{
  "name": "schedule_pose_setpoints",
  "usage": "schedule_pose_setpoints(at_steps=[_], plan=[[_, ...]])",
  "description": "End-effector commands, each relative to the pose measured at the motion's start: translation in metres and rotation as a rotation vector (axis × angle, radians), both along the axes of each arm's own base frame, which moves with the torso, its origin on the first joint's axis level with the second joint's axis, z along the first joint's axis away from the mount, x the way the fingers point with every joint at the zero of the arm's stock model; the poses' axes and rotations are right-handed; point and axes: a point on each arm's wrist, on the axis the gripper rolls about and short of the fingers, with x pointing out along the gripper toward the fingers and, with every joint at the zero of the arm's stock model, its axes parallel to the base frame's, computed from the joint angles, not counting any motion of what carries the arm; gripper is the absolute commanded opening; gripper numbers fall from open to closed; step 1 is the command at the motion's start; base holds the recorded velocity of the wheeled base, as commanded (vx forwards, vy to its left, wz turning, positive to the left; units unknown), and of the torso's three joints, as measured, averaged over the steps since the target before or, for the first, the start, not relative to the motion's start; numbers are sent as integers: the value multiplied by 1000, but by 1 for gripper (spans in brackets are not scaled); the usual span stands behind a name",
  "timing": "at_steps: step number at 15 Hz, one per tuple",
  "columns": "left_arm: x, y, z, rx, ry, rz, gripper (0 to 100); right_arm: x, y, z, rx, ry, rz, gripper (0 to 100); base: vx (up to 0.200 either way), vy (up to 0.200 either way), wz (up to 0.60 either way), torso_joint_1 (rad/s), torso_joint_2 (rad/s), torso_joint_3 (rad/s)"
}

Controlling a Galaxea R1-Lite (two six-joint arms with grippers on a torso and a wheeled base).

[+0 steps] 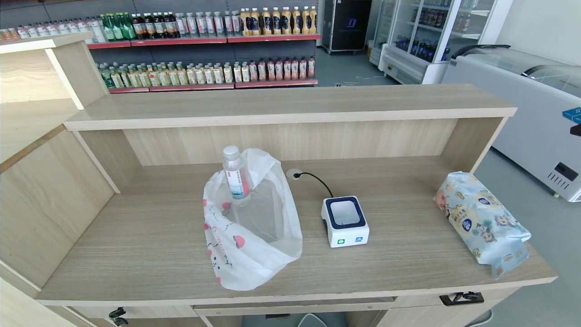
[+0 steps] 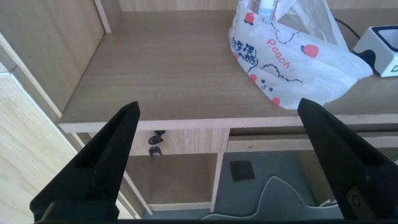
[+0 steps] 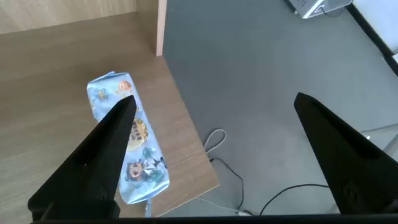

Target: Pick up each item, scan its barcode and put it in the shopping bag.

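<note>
Bottle (image 1: 236, 175): upright in shopping bag (image 1: 254, 245), centre-left of counter (image 1: 150, 236).
Packet (image 1: 481, 222): right end, at the counter's edge, well apart from scanner (image 1: 345, 221).
Left gripper (image 2: 217, 109), right gripper (image 3: 214, 99): spread, empty.
Risk: a glancing grasp may push the packet off the edge.

Lower half of bottle (image 1: 236, 175) is in plain view through the bag's open mouth, down to its base. In the left wrist view the bottle (image 2: 266, 6) is cut by the picture edge, just a strip of label; scanner (image 2: 380, 46) is also cut at the edge, and cable (image 2: 344, 25) is partly behind the bag. Pack (image 3: 146, 168) is partly covered by a finger (image 3: 106, 155) of right gripper (image 3: 214, 98). Finger bases run off frame there, same for left gripper (image 2: 219, 106). Shelf bottles (image 1: 204, 72) are too small to tell labels.
</note>
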Motion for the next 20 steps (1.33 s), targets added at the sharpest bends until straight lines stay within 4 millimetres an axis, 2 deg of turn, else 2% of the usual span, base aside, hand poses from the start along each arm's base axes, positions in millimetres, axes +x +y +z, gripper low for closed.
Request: schedule_pose_setpoints(at_steps=[1,2,3,6,8,11,16,20], plan=[[0,0,0,0,1,-1,100,22,-15,-32,116,81,68,100,0,0,0,0,0,0],[0,0,0,0,1,1,100,23,-16,-38,139,93,93,100,0,0,0,0,0,0],[0,0,0,0,1,1,100,25,-17,-53,183,145,123,100,0,0,0,0,0,0],[0,0,0,0,1,-1,100,22,-19,-86,292,308,94,100,0,0,0,0,0,0],[0,0,0,0,1,-1,100,25,-21,-101,362,330,68,100,0,0,0,0,0,0],[0,0,0,0,1,-1,100,45,-30,-123,429,348,100,100,0,0,0,0,0,0],[0,0,0,0,1,-1,100,69,-38,-137,402,340,128,100,0,0,0,0,0,0],[0,0,0,0,1,1,100,85,-36,-155,401,385,224,100,0,0,0,0,0,0]])
